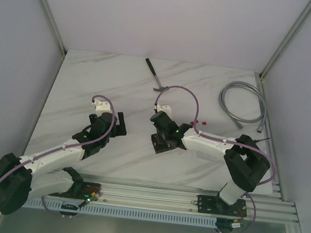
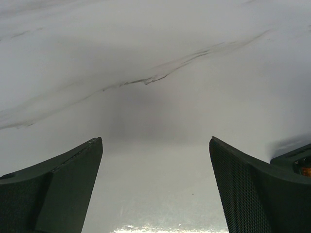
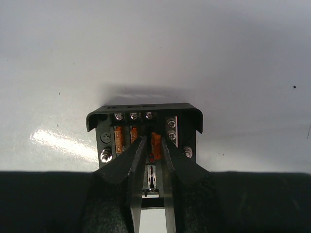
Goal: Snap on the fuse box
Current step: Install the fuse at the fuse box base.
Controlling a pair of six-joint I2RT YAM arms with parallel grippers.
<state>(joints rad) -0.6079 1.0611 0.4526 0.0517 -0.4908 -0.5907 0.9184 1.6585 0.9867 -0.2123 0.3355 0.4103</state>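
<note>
Right gripper (image 3: 153,145) up close at the near edge of its wrist view, both fingers (image 3: 138,154) dipped into the fuse box (image 3: 146,108). The jaws stand a narrow slot apart, one either side of an orange fuse (image 3: 155,141) standing in a middle slot. Pinching it, or just clear of it? The view is too tight there, so I cannot tell.

The box sits flat on the tabletop (image 3: 146,48), about mid-table from above and a touch right of centre, directly under the right wrist. Its lid is off and its screws and slots are showing. Over to the left, well apart from the box, the left gripper (image 2: 155,184) hangs wide open over bare marble, holding nothing. A grey hose (image 1: 244,104) lies coiled at the far right and a black-handled tool (image 1: 154,74) lies far centre, both out of play.

The step in hand looks like seating that fuse. To do it well, keep the fingers square to the slot and press straight down, with no sideways lean, so the blades go home together. If the jaws let go, they should open evenly and lift vertically, so that neither pad drags the fuse back up. Nothing braces the box, so a skewed push could skate it across the smooth top. The idle left gripper could steady its left wall.
</note>
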